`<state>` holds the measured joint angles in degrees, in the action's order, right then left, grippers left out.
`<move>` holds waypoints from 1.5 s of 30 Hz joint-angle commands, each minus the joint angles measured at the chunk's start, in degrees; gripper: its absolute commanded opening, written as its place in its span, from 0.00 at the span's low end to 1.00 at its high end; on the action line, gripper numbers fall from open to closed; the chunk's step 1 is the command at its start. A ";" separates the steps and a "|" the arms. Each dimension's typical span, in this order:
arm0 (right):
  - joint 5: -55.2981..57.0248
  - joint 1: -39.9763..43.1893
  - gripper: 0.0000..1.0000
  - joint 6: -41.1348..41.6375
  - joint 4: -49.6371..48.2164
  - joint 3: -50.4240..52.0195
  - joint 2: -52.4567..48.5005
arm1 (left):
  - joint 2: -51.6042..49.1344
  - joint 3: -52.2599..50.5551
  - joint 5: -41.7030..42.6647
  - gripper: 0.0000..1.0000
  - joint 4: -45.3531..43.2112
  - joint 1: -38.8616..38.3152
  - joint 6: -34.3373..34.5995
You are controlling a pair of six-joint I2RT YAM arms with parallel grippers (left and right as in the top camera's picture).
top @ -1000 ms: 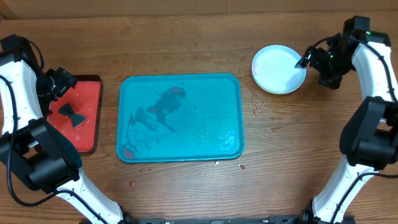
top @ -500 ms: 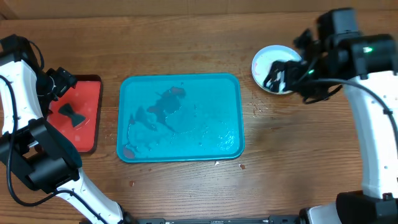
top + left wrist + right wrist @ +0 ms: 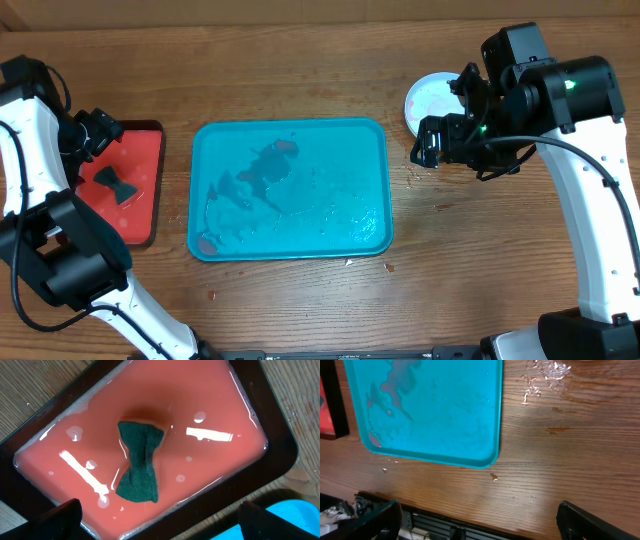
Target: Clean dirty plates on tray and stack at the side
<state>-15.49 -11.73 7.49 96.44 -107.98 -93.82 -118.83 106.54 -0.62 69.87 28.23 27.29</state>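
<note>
Brown wood makes up the table, and its near strip carries only a few small specks and crumbs. Just beyond that strip, in the middle, lies the tray — teal-blue, rounded at the corners, with no plate on it. Dark reddish smears cross its left half, a small blotch sits in its near left corner, and wet droplets shine across its right half. Left of it, close but apart, sits a smaller red tray with a dark rim. Its floor is wet and glossy, and a dark green sponge, pinched at the waist like a bow, lies in the middle of it.

The left gripper hangs above this red tray. Its two fingers show spread wide at the lower corners of the left wrist view, holding nothing and well clear of the sponge.

The right gripper is likewise spread, one finger at each lower corner of its wrist view with bare table between them. It grips nothing. That view takes in the near right corner of the teal tray and a patch of water drops on the wood.

Farthest out, past the teal tray's far right corner and off it, a white plate rests on the table. The right arm overlaps its right side in the overhead view — whether other plates lie beneath it cannot be told, and it does not appear in the right wrist view
</note>
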 commanded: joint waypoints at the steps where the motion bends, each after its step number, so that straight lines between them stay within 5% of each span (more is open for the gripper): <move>1: 4.04 -0.11 1.00 -0.26 -1.86 -0.35 0.79 | 1.29 0.79 0.24 1.00 -0.02 -0.17 -0.04; 6: 6.71 -0.15 1.00 -0.48 -14.21 5.03 8.70 | 1.29 0.79 0.24 1.00 -0.02 -0.17 -0.04; 11: 7.13 0.39 1.00 -0.48 -30.71 24.09 24.50 | 1.29 0.79 0.24 1.00 -0.04 -0.17 -0.04; 19: 6.47 3.45 1.00 -0.44 -75.01 75.34 58.77 | 1.29 0.79 0.22 1.00 -0.04 -0.17 -0.04; 22: 6.49 4.02 1.00 -0.44 -84.41 87.93 70.40 | 1.29 0.79 0.22 1.00 -0.04 -0.22 -0.04; 30: 12.11 4.11 1.00 -0.46 -89.94 101.37 91.12 | 1.29 0.79 0.22 1.00 -0.04 -0.50 -0.04; 37: 13.49 7.96 1.00 -0.46 -98.75 107.60 93.66 | 1.29 0.79 0.22 1.00 -0.04 -0.50 -0.04; 45: 14.60 9.25 1.00 -1.33 -91.60 107.51 93.57 | 1.29 0.79 0.22 1.00 -0.04 -0.50 -0.04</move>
<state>-2.13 -2.70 7.03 5.28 -1.06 -0.69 -118.83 106.56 -0.62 69.87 28.12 27.29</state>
